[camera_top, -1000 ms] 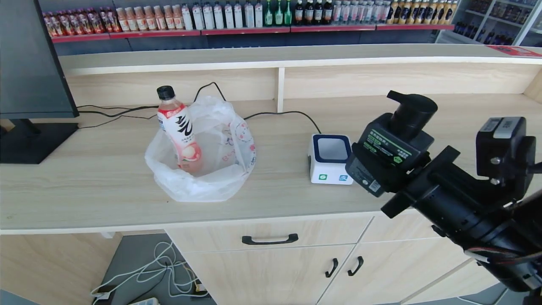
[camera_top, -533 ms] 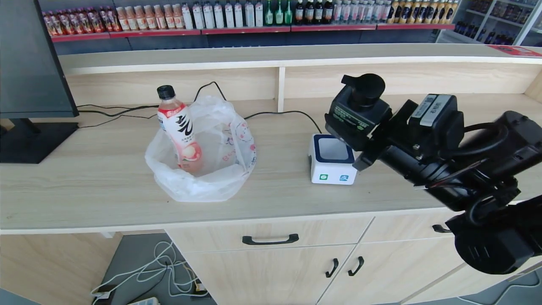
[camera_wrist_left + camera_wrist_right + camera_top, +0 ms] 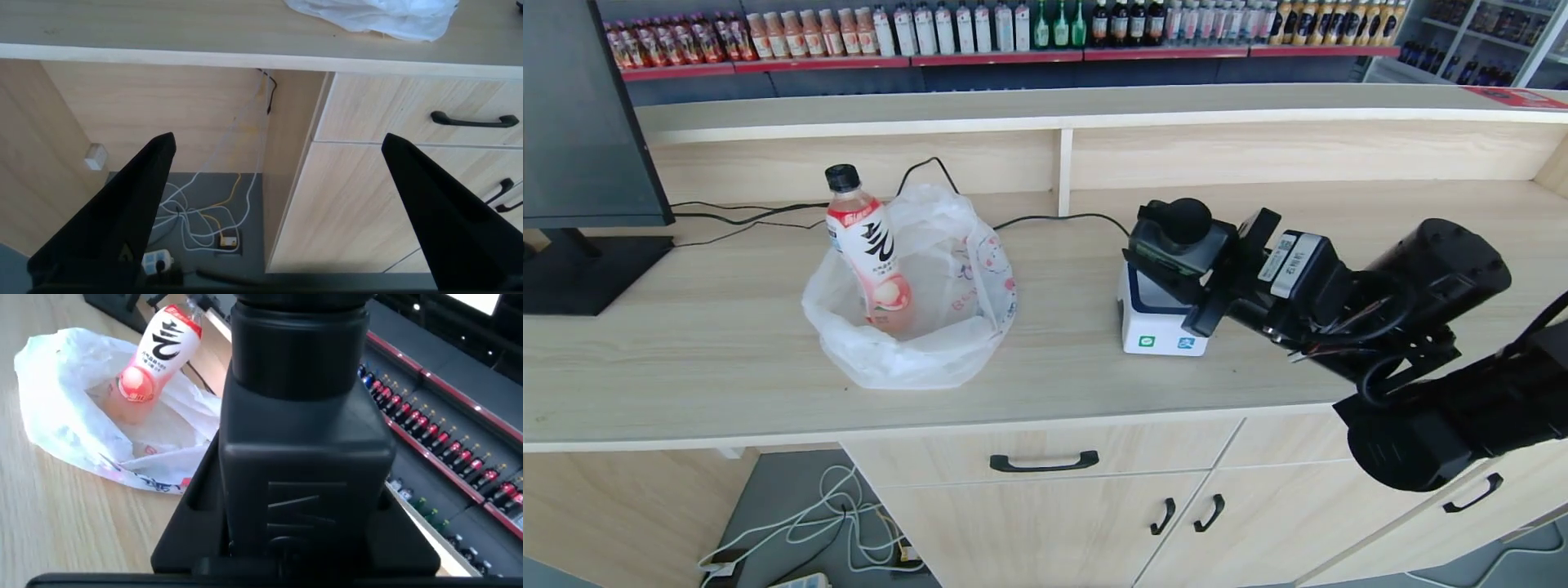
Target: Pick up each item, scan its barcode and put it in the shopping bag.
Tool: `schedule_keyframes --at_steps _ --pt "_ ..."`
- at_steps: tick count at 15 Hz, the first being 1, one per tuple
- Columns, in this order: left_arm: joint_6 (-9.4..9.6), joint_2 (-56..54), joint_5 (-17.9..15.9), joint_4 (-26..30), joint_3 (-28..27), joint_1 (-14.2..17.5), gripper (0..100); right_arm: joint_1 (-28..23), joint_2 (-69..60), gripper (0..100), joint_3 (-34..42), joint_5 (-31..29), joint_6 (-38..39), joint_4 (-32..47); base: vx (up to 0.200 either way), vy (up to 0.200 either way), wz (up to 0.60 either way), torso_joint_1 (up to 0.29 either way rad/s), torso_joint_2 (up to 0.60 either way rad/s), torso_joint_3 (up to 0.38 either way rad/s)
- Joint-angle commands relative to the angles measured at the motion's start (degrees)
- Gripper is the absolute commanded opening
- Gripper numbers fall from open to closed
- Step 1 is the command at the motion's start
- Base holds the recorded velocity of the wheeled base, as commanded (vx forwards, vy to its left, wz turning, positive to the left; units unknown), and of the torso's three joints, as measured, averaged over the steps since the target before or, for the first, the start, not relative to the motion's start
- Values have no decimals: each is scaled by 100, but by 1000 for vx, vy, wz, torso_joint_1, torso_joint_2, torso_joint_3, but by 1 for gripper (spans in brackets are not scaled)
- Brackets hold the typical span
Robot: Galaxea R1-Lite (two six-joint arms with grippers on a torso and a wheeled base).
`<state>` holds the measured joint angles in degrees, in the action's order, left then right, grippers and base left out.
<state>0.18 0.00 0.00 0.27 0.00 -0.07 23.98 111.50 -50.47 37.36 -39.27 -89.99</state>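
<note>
The right gripper clamps its fingers on a dark square container, held between them just above the white scanner. Well beyond the fingertips sits the shopping bag, a pink drink bottle standing inside. The left gripper has its fingers spread wide.

My right gripper holds the dark bottle right over the scanner. Between the scanner and the shopping bag there's an open strip of counter; only the scanner cable crosses it, at the rear. The bag mouth gapes upward. The peach drink bottle leans in its left side; the right side is open. Behind, the rear wall and divider close things off. Far left, the monitor blocks.
</note>
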Motion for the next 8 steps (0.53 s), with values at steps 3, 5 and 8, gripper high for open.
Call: schedule_keyframes --at_steps 3,5,8 --pt "-1 0 0 0 0 -1 100 -385 461 0 -270 236 -125 -1 0 0 0 0 0 0" --pt "-1 0 0 0 0 -1 100 -596 716 0 -613 544 -160 -1 0 0 0 0 0 0" --pt "-1 0 0 0 0 -1 100 -605 997 0 -903 799 -160 -1 0 0 0 0 0 0"
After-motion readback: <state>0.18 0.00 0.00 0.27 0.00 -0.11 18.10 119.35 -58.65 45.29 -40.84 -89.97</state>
